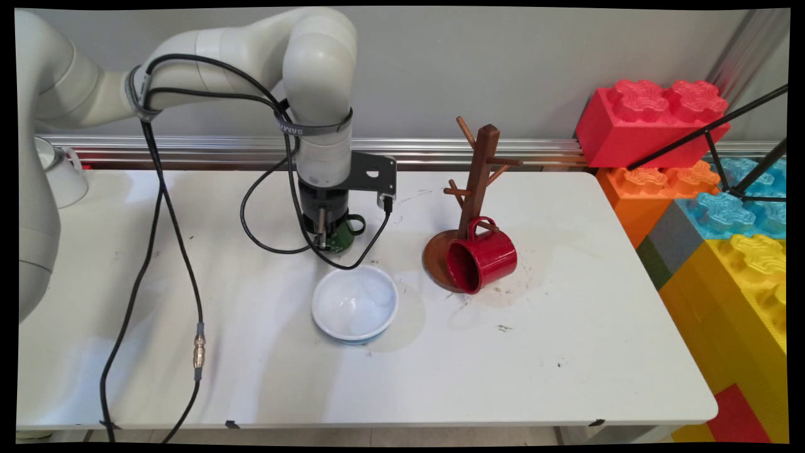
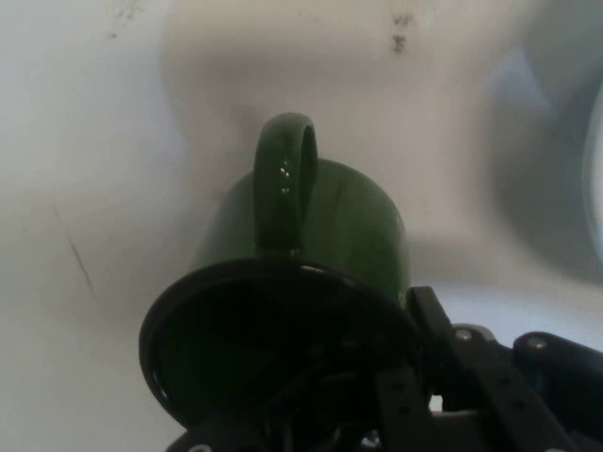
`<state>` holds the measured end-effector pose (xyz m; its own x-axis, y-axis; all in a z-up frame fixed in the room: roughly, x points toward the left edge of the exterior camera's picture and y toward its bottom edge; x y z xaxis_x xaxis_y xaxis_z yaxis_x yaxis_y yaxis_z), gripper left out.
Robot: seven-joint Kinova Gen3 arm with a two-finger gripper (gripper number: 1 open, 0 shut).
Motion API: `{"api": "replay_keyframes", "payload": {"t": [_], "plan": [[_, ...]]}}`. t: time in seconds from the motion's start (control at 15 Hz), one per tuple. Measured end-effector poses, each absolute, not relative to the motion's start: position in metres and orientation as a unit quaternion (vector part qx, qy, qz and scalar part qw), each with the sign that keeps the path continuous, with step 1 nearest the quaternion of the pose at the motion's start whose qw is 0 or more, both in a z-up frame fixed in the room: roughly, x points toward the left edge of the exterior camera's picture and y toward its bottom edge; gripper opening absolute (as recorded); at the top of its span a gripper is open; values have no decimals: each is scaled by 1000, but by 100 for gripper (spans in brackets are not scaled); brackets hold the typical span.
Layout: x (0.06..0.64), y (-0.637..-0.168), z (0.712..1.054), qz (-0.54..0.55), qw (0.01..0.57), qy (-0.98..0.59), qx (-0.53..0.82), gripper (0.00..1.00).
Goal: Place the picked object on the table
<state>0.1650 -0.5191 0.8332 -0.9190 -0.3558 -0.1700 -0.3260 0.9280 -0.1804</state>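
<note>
Green enamel mug [image 2: 320, 235] sits directly under the gripper [image 1: 324, 234], behind the white bowl [image 1: 355, 303] on the counter [image 1: 566, 358]. Whether the jaws grip its rim cannot be told. To the right, a red mug [image 1: 481, 258] hangs from a low peg of the wooden mug tree [image 1: 479, 176].

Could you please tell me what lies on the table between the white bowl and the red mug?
Part of the mug tree's round base does. In the main view, bare white table and the edge of that base separate the white bowl from the red mug, which hangs from a low peg of the wooden mug tree.

Main view overlooks table [image 1: 503, 377], hand view close on green mug [image 2: 320, 226]
</note>
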Motion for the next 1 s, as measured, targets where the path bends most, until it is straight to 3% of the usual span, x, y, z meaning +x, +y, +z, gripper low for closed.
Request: {"api": "replay_keyframes", "payload": {"t": [0.33,0.4,1.0], "plan": [[165,-524,822,-71,102,978,-169,0],[164,-525,821,-70,101,978,-169,100],[161,-534,817,-79,92,978,-171,100]]}}
